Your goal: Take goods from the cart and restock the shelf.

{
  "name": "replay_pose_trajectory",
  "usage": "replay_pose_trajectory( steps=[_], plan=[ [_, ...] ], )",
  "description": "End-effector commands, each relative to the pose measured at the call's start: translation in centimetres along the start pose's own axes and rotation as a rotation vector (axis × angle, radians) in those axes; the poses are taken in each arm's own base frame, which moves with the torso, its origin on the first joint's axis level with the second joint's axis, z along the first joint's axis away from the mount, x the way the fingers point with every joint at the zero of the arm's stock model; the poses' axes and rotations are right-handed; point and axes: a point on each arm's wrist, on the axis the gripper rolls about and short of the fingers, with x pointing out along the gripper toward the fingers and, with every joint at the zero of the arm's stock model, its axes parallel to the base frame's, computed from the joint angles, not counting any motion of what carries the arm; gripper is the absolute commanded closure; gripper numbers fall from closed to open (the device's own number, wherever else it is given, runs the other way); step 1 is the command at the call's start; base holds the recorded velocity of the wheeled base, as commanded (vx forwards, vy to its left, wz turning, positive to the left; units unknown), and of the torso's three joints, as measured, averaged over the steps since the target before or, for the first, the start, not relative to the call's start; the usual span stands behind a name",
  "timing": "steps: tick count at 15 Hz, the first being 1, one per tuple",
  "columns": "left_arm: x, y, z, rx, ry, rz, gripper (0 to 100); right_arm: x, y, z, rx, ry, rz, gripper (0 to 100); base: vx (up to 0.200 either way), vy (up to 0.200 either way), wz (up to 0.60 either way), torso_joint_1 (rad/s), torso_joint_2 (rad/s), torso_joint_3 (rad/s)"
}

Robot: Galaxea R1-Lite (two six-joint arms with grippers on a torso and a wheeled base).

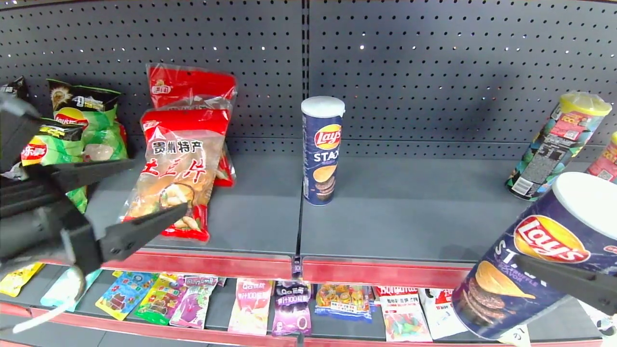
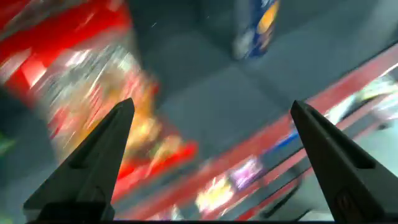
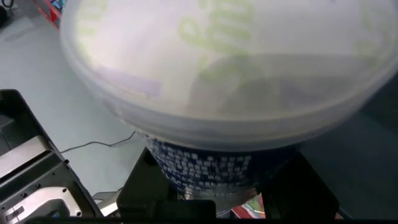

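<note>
Chip can [image 1: 525, 260]: long axis tilted, white lid up and rightward; pinched by right end effector [image 3: 217, 183]. Left end effector [image 2: 211, 106]: spread, empty, pointing at shelf [image 1: 385, 212].

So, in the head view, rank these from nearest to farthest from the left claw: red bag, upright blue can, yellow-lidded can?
1. Red bag, right beside the left gripper.
2. Upright blue can, mid-shelf.
3. Yellow-lidded can, far right.
</note>
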Motion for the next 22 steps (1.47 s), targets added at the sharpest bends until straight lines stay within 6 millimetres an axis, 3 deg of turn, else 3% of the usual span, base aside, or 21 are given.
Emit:
replay_pose_trajectory(
  steps=[1, 2, 3, 8, 22],
  plan=[
    [8.9, 0.5, 1.0, -0.065, 0.040, -0.150, 0, 0.4, -0.2, 0.0, 0.006, 0.013, 0.002, 100, 0.000, 0.000, 0.00, 0.000, 0.00, 0.000],
    [12.2, 0.9, 1.1, -0.056, 0.033, -0.157, 0, 0.3, -0.2, 0.0, 0.006, 0.012, 0.000, 100, 0.000, 0.000, 0.00, 0.000, 0.00, 0.000],
    [14.3, 1.2, 1.5, -0.052, 0.019, -0.159, 0, 0.3, -0.2, 0.0, 0.006, 0.010, 0.000, 100, 0.000, 0.000, 0.00, 0.000, 0.00, 0.000],
    [19.5, 0.7, 2.6, -0.035, -0.026, -0.230, 0, 0.2, -0.1, 0.1, 0.019, 0.005, -0.002, 100, 0.000, 0.000, 0.00, 0.000, 0.00, 0.000],
    [24.7, 0.1, 2.8, -0.005, -0.067, -0.311, 0, 0.1, -0.1, 0.1, 0.024, 0.004, -0.007, 100, 0.000, 0.000, 0.00, 0.000, 0.00, 0.000]
  ],
)
